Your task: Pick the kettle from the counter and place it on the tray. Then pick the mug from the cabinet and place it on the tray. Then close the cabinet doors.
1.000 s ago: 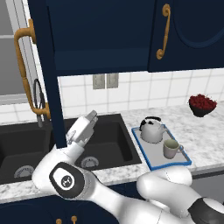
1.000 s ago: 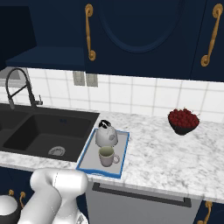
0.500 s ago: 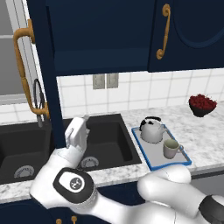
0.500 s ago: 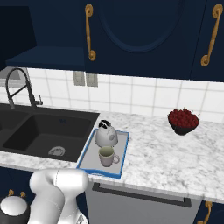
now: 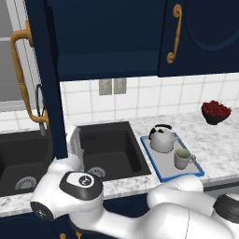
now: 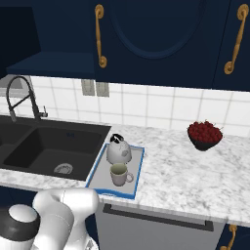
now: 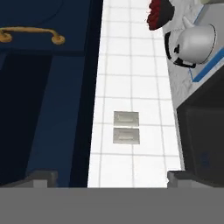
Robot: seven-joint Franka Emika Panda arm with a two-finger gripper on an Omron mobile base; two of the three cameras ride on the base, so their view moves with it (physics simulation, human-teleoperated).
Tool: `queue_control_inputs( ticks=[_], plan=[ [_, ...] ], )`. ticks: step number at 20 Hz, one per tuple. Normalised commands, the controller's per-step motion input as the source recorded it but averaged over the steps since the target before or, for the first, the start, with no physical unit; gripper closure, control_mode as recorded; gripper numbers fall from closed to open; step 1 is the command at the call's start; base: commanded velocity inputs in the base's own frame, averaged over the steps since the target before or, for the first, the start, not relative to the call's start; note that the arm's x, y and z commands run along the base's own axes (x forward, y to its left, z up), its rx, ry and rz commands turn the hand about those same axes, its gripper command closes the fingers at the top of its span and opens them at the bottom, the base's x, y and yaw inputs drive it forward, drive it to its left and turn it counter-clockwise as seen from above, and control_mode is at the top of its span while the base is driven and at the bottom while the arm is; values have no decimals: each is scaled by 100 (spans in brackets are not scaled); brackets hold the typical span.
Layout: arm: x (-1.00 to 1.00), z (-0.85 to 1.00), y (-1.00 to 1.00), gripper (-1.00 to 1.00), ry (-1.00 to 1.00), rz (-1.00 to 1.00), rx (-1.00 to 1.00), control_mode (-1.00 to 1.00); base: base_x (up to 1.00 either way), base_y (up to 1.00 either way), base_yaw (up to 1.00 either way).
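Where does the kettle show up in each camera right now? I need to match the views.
Left base view: kettle right of centre, at the tray's far end.
Right base view: kettle just left of centre, behind the mug.
Hand view: kettle upper right, rolled sideways.
Shared landmark: the bowl of red fruit.

Black double sink [image 5: 107,149] with arched faucet [image 6: 22,95]; bowl of red fruit [image 6: 204,135]; twin wall outlets [image 7: 126,127] on white tile.

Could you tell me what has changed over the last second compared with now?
The arm swung its hand left, from above the sink to behind the open left cabinet door. The gripper stayed open and empty. Kettle and mug stayed on the tray; the bowl of fruit stayed put.
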Motion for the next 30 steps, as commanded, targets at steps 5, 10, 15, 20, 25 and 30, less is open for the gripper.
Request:
queue_control_inputs(
  ticks=[5,10,15,20,25,30],
  plan=[
    [25,-38,60,-100,32,13,-7,-100,0,0,0],
    [5,-22,76,-100,13,9,-12,-100,0,0,0],
    [-18,-7,55,-100,-18,1,-25,-100,0,0,0],
    [-25,25,29,-100,-28,-2,-16,-100,0,0,0],
    [-27,52,23,-100,-24,-1,-1,-100,0,0,0],
    [-42,19,2,-100,-18,0,8,-100,0,0,0]
  ],
)
